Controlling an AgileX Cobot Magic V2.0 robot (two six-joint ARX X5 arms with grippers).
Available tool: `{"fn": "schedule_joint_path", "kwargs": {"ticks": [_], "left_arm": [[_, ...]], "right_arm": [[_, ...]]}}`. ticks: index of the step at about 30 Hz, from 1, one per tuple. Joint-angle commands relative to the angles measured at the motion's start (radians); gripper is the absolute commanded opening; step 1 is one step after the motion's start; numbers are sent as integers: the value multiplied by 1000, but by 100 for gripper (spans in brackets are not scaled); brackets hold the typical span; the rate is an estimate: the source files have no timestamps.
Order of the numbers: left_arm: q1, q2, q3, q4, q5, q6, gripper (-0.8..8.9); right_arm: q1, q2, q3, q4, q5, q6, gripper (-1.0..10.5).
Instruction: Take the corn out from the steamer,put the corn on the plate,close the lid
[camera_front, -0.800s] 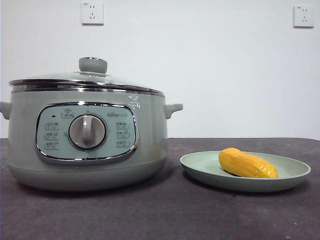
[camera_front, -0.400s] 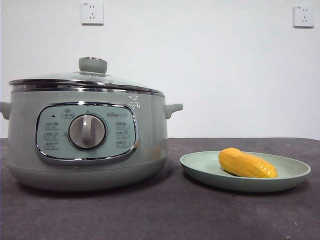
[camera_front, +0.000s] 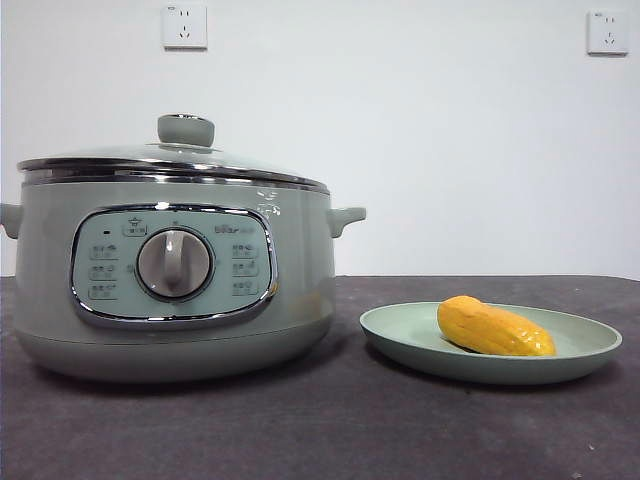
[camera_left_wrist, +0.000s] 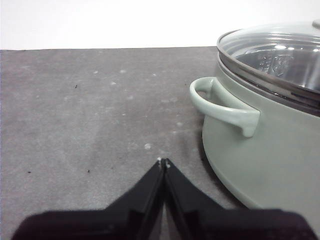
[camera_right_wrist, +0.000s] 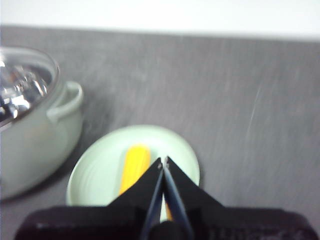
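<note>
The pale green steamer (camera_front: 170, 280) stands on the left of the table with the glass lid (camera_front: 170, 158) resting on it, knob up. To its right the yellow corn (camera_front: 493, 328) lies in the pale green plate (camera_front: 585, 352). Neither arm shows in the front view. My left gripper (camera_left_wrist: 163, 162) is shut with nothing in it, low over the bare table beside the steamer's side handle (camera_left_wrist: 225, 106). My right gripper (camera_right_wrist: 163, 162) is shut and empty, raised above the plate (camera_right_wrist: 95, 172) with the corn (camera_right_wrist: 134, 167) just beyond its tips.
The table is a dark grey mat (camera_front: 330, 430). A white wall with two sockets (camera_front: 184, 26) stands behind it. The steamer (camera_right_wrist: 30, 130) sits close to the plate's left side in the right wrist view.
</note>
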Motion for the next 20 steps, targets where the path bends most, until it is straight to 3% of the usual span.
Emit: {"fn": "schedule_joint_path", "kwargs": {"ticks": [1, 6, 12, 20], "left_arm": [[3, -2, -16, 7, -3, -3, -3], [3, -2, -16, 7, -3, -3, -3], [3, -2, -16, 7, -3, -3, -3], [3, -2, -16, 7, -3, -3, -3]], "right_arm": [[-58, -61, -82, 101, -42, -87, 2], [-198, -173, -255, 270, -157, -86, 2], [-275, -282, -402, 301, -154, -67, 2], [-284, -357, -524, 303, -154, -45, 2]]}}
